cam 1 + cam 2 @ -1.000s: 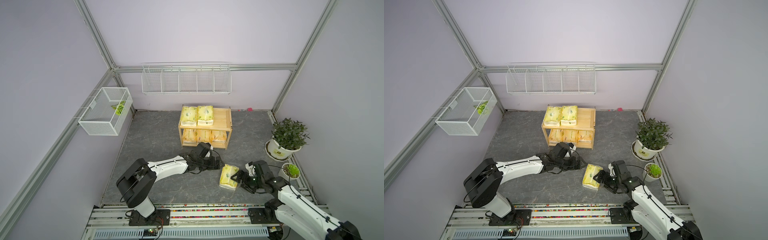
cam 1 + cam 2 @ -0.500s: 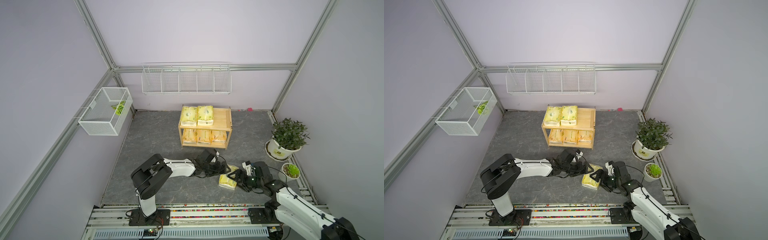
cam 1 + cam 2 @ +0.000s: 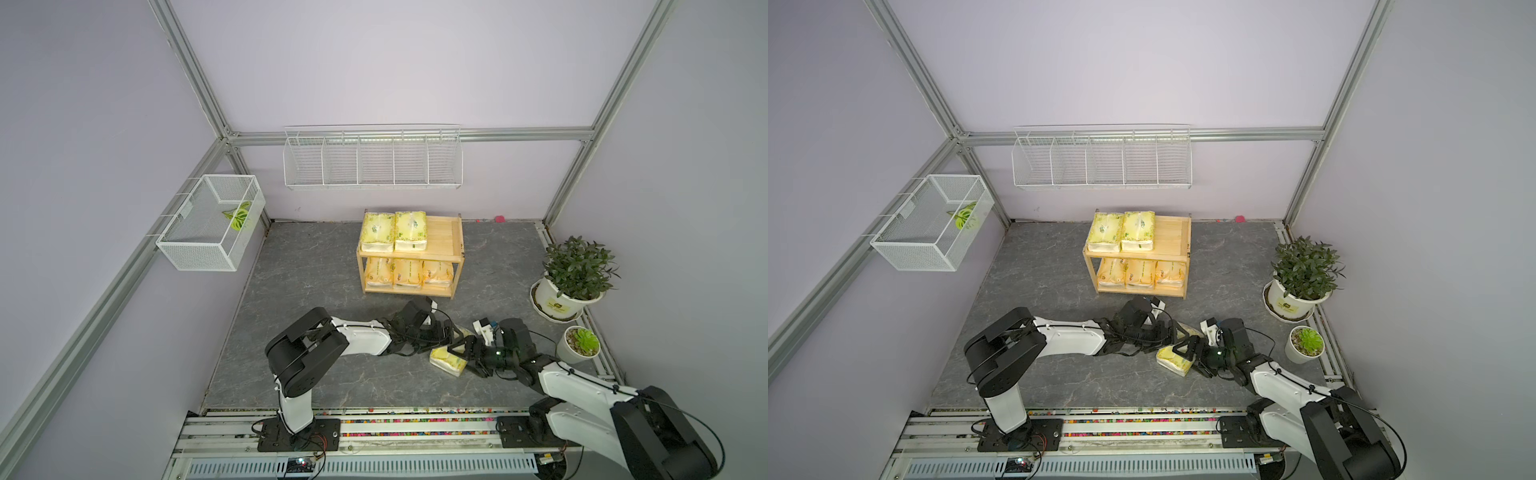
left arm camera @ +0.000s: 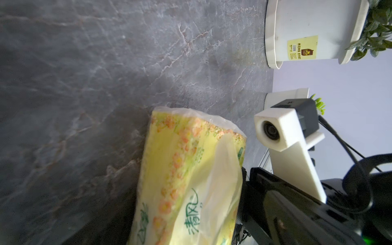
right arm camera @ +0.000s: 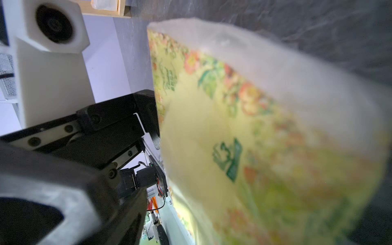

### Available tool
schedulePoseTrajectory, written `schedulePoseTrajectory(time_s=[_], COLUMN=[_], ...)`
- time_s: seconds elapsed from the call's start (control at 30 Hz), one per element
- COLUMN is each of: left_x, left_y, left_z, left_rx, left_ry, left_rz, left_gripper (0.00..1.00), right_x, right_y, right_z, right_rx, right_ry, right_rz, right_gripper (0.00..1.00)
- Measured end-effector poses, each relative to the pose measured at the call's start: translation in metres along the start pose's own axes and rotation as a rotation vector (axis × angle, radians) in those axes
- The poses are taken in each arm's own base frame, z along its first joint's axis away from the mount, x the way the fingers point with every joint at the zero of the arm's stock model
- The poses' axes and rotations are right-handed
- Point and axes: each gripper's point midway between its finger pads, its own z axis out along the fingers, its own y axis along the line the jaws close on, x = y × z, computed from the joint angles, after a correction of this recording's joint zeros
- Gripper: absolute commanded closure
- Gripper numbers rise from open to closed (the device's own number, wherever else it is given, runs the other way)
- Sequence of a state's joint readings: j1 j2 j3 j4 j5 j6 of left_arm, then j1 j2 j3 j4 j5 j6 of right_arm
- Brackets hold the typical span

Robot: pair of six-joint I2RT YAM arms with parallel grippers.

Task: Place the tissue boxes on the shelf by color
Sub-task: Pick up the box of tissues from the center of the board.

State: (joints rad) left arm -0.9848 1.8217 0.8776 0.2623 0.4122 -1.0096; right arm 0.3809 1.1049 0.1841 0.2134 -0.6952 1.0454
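The last loose pack (image 3: pixel 446 359), a pale yellow-green one, sits on the floor between your two grippers. It is the only one not yet on the shelf (image 3: pixel 448 237).

Your right gripper (image 3: pixel 464 356) has its jaws astride one end of the pack and partly spread. The pack fills that wrist's view (image 5: pixel 254 127), so it is deep in the gap. I cannot tell whether the jaws have pinched it yet.

Your left gripper (image 3: pixel 454 337) faces the right one across the pack, jaws as wide as they go and gripping nothing. One of its fingers (image 5: pixel 148 114) stands right against the pack's side. I read that as a brace: the wrapper is slick and the pack is soft, so a stop on the far side keeps it from sliding away as the right jaws squeeze.

The pack looks tipped up off its broad face in both top views, which would give the right jaws a narrower span to close on, though I can't be sure of the tilt.

The shelf stands well beyond the left jaws. Three orange packs (image 3: pixel 407 272) fill its lower tier. Two pale packs (image 3: pixel 394 237) lie side by side on the top tray, with bare wood beside them. That gap matches this pack's colour, so it is likely where you are headed.
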Motion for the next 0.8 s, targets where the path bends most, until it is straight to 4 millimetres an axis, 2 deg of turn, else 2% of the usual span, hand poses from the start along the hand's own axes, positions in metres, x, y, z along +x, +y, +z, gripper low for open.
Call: schedulePoseTrajectory(time_s=[0.17,0.27,0.4,0.5,0.63,0.7,0.8], left_x=[0.004,0.004,0.0,-0.013,-0.051,-0.073,-0.107], left_y=[-0.001,-0.001,0.003,0.003,-0.021,-0.041,-0.072], left_z=[0.001,0.0,-0.005,-0.018,-0.055,-0.083,-0.135], left_rx=[0.001,-0.007,-0.045,-0.087,-0.111,-0.112,-0.115], left_ry=[0.008,0.01,0.007,-0.027,-0.138,-0.214,-0.351], left_rz=[0.005,0.002,0.0,0.005,0.052,0.081,0.13], left_gripper=[0.0,0.0,0.0,0.0,0.0,0.0,0.0], right_x=[0.0,-0.002,-0.004,-0.005,-0.005,-0.006,-0.009], right_y=[-0.007,-0.005,0.0,0.003,0.009,0.016,0.034], right_z=[-0.002,-0.005,-0.01,-0.014,-0.019,-0.022,-0.031], right_rx=[0.028,0.026,0.015,0.006,0.001,-0.008,-0.036], right_ry=[-0.02,-0.041,-0.062,-0.077,-0.087,-0.094,-0.111], right_rz=[0.02,0.01,0.004,-0.003,-0.001,-0.005,-0.024], right_gripper=[0.49,0.58,0.65,0.68,0.71,0.71,0.72])
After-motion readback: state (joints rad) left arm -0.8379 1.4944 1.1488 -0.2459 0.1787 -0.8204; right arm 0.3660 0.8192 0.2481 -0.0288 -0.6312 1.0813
